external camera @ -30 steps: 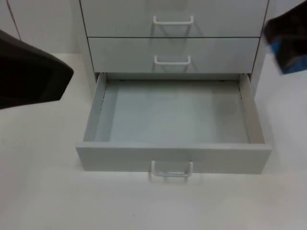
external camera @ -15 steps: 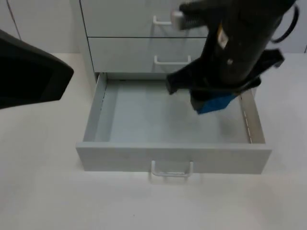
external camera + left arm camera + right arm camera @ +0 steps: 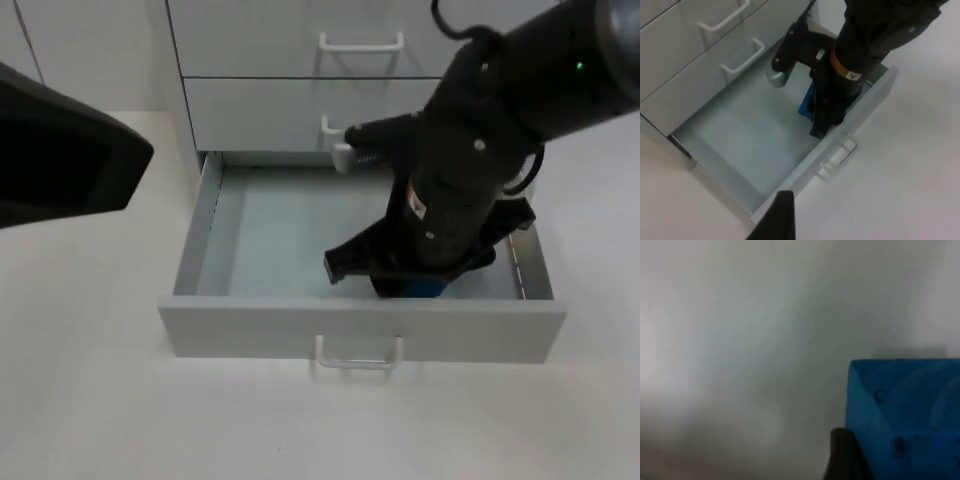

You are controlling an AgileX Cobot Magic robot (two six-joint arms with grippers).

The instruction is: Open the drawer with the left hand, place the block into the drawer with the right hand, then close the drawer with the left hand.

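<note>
Block (image 3: 905, 410), blue with dark spots, held by right gripper (image 3: 415, 285) inside open drawer (image 3: 360, 328).

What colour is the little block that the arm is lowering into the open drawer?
Bright blue: the small blue block shows best in the right wrist view, close above the drawer's pale grey floor.

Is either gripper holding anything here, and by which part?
The right gripper, down inside the open drawer, holds the blue block; which part cannot be told.
</note>
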